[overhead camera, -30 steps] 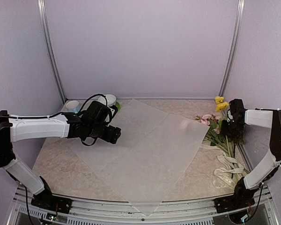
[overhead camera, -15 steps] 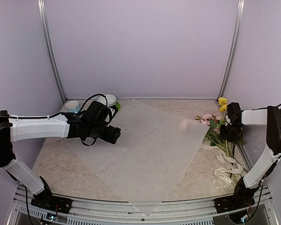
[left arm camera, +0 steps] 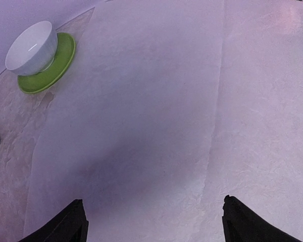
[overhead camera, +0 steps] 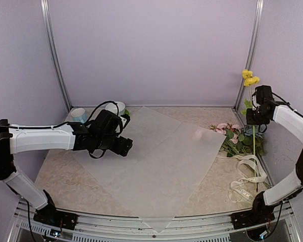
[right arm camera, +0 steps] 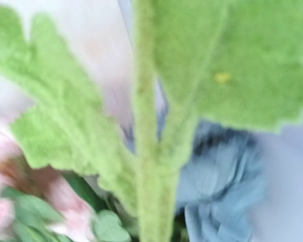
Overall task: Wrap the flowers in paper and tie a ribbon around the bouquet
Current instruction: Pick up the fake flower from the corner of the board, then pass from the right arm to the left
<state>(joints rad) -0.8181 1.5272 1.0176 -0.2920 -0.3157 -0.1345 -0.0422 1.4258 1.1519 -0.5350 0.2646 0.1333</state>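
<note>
Flowers: artificial pink-yellow-blue bunch at the surface's right edge.
My right pincer clamps one yellow-bloomed stalk mid-stem, light and whippy I'd judge; left pincer apart over the frosted white paper.

Large translucent white paper sheet lay centred on the desk. White ceramic bowl sat on green round saucer behind its left edge. Multicoloured artificial flower bunch lay right of it; cream fabric ribbon before the bunch.
</note>
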